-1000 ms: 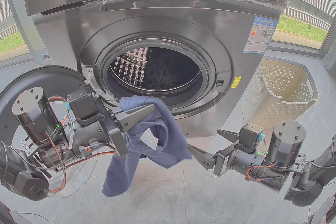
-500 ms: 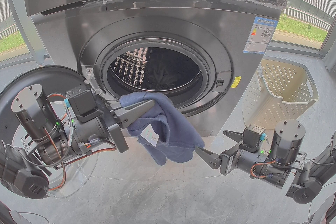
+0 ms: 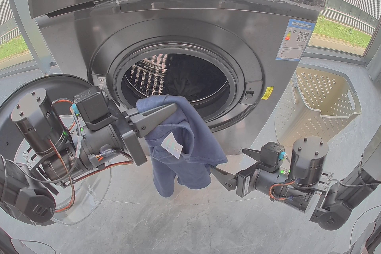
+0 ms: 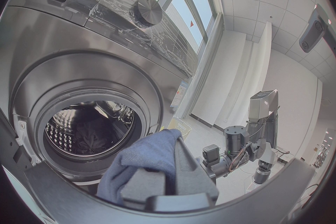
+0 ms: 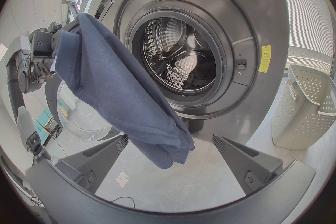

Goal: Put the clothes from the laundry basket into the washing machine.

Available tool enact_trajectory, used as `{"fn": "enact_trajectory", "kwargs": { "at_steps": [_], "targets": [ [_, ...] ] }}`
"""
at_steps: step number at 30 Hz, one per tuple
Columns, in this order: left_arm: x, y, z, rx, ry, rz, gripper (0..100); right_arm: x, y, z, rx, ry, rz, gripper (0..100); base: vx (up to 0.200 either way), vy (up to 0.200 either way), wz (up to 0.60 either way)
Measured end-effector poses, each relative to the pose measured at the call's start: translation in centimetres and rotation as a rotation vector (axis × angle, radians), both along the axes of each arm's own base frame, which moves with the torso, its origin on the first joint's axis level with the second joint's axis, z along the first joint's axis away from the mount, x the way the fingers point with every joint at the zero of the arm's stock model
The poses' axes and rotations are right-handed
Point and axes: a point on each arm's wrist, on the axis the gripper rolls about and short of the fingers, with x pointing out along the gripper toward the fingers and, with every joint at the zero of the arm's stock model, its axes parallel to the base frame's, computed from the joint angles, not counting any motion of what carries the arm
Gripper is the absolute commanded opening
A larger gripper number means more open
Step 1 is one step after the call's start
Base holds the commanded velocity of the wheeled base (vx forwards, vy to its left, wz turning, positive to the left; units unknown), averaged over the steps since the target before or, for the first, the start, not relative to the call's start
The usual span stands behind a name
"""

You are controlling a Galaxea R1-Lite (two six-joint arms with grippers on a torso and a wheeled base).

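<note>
Blue cloth, a soft garment (image 3: 190, 135), hangs in the centre of the head view, just below and in front of the round mouth of the washing machine (image 3: 262, 36). The left gripper (image 3: 168, 112) comes in from the left of the frame, its fingers pinched together on the garment's top fold. The rest drapes down toward the grey floor (image 3: 158, 223), and a white label (image 3: 171, 145) shows on its front.

The right gripper (image 3: 228, 161) sits lower right of centre with its jaws spread wide and nothing held. The garment's lowest fold hangs at the gap between its fingers; whether cloth and finger touch cannot be told.

The machine's door (image 3: 47, 88) stands swung open at the left edge of the frame. Inside the steel drum (image 3: 151, 76) lies a dark piece of clothing (image 5: 201, 76). The cream laundry basket (image 3: 321, 108) stands at the right of the frame, beside the machine.
</note>
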Motion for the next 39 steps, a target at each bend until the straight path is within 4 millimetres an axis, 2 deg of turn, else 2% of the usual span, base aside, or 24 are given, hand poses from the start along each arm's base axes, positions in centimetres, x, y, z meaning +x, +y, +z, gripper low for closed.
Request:
{"fn": "enact_trajectory", "kwargs": {
  "at_steps": [17,22,30,37,38,39],
  "targets": [
    [-0.4,0.1,-0.5,0.011,0.014,-0.006,0,4.5,3.3,1.8,0.097,-0.133,-0.007,100,0.000,0.000,0.00],
    [-0.2,0.1,-0.5,0.011,0.013,-0.004,0,4.4,3.7,1.8,0.113,-0.144,0.021,100,0.000,0.000,0.00],
    [0.7,-0.1,-0.1,0.000,-0.002,0.010,0,2.7,4.6,0.8,0.115,-0.129,0.139,100,0.000,0.000,0.00],
    [0.9,-0.1,0.0,-0.001,-0.004,0.015,0,2.9,5.2,0.6,0.127,-0.140,0.148,100,0.000,0.000,0.00],
    [0.9,0.0,0.0,-0.001,-0.003,0.015,0,3.1,5.4,0.8,0.133,-0.147,0.148,0,0.000,0.000,0.00],
    [0.9,-0.1,-0.1,0.000,-0.002,0.014,0,3.2,5.5,1.0,0.144,-0.158,0.147,0,0.000,0.000,0.00]
  ]
}}
